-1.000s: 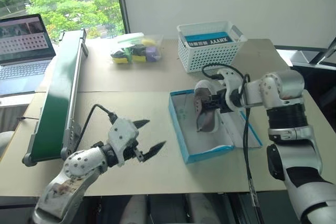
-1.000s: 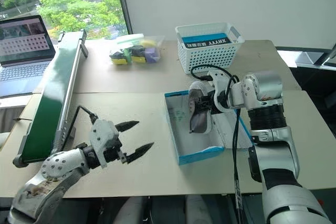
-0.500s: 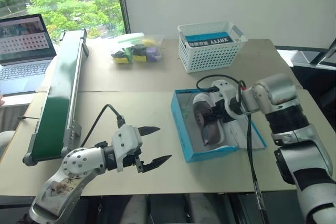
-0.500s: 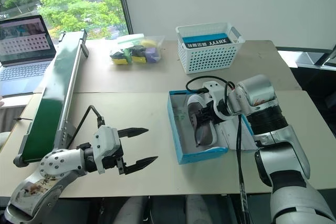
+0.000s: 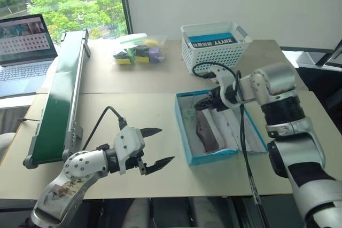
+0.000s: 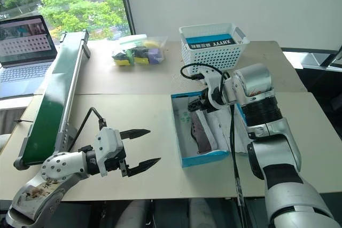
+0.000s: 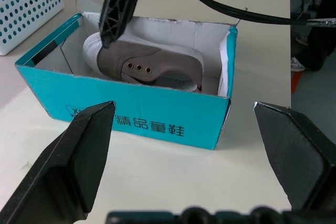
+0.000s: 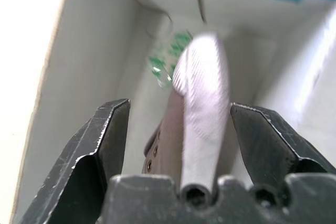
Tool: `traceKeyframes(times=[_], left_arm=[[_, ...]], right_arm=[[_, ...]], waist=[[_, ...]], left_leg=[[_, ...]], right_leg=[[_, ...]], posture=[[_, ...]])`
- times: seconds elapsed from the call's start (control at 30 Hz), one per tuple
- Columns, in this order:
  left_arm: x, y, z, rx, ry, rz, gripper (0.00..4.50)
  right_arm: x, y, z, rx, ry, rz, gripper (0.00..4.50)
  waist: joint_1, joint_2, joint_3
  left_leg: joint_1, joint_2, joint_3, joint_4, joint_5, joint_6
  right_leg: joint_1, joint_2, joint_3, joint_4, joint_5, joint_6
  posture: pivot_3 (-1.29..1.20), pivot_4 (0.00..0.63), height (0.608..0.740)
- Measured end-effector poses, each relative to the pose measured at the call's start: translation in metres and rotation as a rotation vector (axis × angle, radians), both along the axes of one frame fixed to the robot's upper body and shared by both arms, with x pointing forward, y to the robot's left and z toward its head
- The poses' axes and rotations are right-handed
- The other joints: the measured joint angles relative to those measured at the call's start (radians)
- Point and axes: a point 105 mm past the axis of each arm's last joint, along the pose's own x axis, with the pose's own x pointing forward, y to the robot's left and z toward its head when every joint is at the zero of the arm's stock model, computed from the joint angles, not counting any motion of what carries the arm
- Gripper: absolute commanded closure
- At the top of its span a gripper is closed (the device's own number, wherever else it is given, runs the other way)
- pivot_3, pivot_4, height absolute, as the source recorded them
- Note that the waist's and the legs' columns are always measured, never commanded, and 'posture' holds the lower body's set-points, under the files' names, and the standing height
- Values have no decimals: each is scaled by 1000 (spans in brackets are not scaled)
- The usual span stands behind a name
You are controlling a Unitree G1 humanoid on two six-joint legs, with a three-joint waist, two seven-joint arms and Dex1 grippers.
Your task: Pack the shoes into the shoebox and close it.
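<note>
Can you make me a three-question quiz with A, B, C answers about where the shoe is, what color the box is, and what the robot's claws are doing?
1. Where is the sneaker?
A. On the green conveyor
B. Inside the shoebox
C. In the white basket

2. What color is the outside of the shoebox?
A. Light blue
B. Red
C. Yellow

3. What are the fingers of the right gripper doing?
A. Squeezing the sneaker
B. Holding the laptop
C. Standing apart above the sneaker

Answers:
1. B, the grey-beige sneaker lies between the box's white inner walls.
2. A, the wall facing the left gripper is light blue with dark print.
3. C, the right wrist view shows the two fingers spread, with gaps on either side of the sneaker below.
</note>
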Motion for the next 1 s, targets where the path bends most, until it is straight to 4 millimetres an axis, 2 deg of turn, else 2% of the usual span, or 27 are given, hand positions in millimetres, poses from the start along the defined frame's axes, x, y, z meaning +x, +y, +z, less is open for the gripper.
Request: traceKeyframes(times=[0.2,0.3,0.37,0.4,0.5,0.67,0.7,0.77,0.83,1.0], left_arm=[[20,19,12,-64,-55,195,0],[48,50,22,-130,-99,465,0],[68,89,28,-168,-124,750,0],[70,97,28,-169,-125,800,0],[73,138,19,-146,-97,1053,0],[63,181,9,-120,-62,1299,0],[60,188,8,-102,-64,1326,0],[55,195,4,-84,-56,1360,0],[51,201,1,-80,-49,1384,0],[46,208,-5,-67,-30,1412,0]], right_arm=[[4,24,44,17,-261,102,835],[-6,51,68,84,-445,247,835],[-29,72,77,151,-633,434,835],[-34,75,76,170,-654,466,835],[-59,90,61,277,-696,601,835],[-64,95,34,311,-735,641,835],[-62,97,27,321,-727,636,337],[-51,98,7,307,-689,599,8],[-50,99,-5,314,-657,586,8],[-53,110,-6,340,-680,609,8]], waist=[[0,0,0],[-1,0,0],[1,-1,-1],[1,-1,-1],[1,-2,-1],[1,-2,-1],[-2,-3,-2],[-3,-3,-2],[0,-3,-2],[1,-4,-2]], left_leg=[[0,0,0,0,0,0],[1,0,-1,1,0,0],[1,0,-1,1,0,0],[1,0,-2,1,0,0],[1,-1,-2,2,0,0],[5,-1,-2,3,0,0],[6,0,-1,3,0,0],[7,0,0,2,0,-1],[7,0,-1,2,0,-1],[7,0,-1,2,0,-1]], right_leg=[[0,0,0,1,0,0],[0,0,0,2,0,0],[1,0,-1,1,0,0],[1,0,-1,1,0,0],[1,-1,-1,2,0,1],[3,-1,-1,5,0,0],[3,-1,0,5,1,0],[4,-1,0,5,1,-1],[3,0,0,5,1,-1],[3,-1,0,5,1,-1]], posture=[[0,150,737],[0,150,737],[0,150,737],[0,150,737],[0,150,737],[0,150,737],[0,150,737],[0,150,737],[0,150,737],[0,150,737]])
